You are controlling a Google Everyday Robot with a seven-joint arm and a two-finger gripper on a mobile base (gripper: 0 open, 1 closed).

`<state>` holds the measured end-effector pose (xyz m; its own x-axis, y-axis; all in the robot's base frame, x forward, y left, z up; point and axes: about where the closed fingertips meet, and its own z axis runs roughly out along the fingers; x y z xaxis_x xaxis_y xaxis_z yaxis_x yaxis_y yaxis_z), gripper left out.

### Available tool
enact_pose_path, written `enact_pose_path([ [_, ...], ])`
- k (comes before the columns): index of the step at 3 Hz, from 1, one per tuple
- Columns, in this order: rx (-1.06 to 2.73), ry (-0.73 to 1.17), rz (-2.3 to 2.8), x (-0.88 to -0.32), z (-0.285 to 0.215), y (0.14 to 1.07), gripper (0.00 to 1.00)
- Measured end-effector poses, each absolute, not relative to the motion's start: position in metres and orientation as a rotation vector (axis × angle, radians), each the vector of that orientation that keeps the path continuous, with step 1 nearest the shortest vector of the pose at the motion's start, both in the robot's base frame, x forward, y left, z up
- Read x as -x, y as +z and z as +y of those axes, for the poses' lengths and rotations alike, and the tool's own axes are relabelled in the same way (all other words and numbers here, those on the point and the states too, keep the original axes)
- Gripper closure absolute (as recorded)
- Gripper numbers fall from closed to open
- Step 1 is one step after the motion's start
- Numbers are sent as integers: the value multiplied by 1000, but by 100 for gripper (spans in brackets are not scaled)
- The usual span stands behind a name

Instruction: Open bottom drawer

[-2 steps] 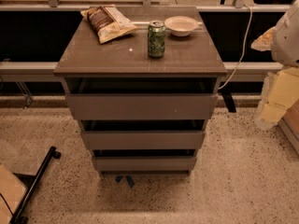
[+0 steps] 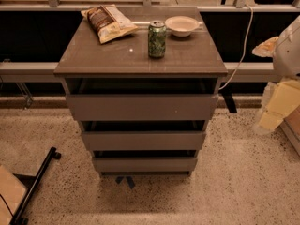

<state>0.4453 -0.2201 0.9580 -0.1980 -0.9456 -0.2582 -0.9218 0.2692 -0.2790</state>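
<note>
The bottom drawer (image 2: 144, 164) is the lowest and smallest of three grey-brown handleless fronts on a small cabinet (image 2: 140, 55). Its flat front sits just above the floor, with a dark gap above it. The mid-sized front (image 2: 143, 140) and the tall top front (image 2: 140, 108) are stacked above it. My arm is at the right edge of the view, white above and pale yellow lower down. The gripper (image 2: 279, 108) hangs there beside the cabinet, higher than the cabinet top and well apart from the bottom drawer.
On the cabinet top lie a chip bag (image 2: 108, 22), a green can (image 2: 157, 39) and a white bowl (image 2: 182, 25). A white cable (image 2: 243, 46) hangs at the right. A black bar (image 2: 35, 186) lies on the speckled floor at the left. A ledge runs behind.
The white part of my arm at the right edge has sunk slightly. The drawers and the things on top have not moved.
</note>
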Motion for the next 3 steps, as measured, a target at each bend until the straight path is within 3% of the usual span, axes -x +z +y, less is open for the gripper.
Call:
enact_pose_path([
  [3, 1544, -65, 2112, -465, -221, 933, 0],
])
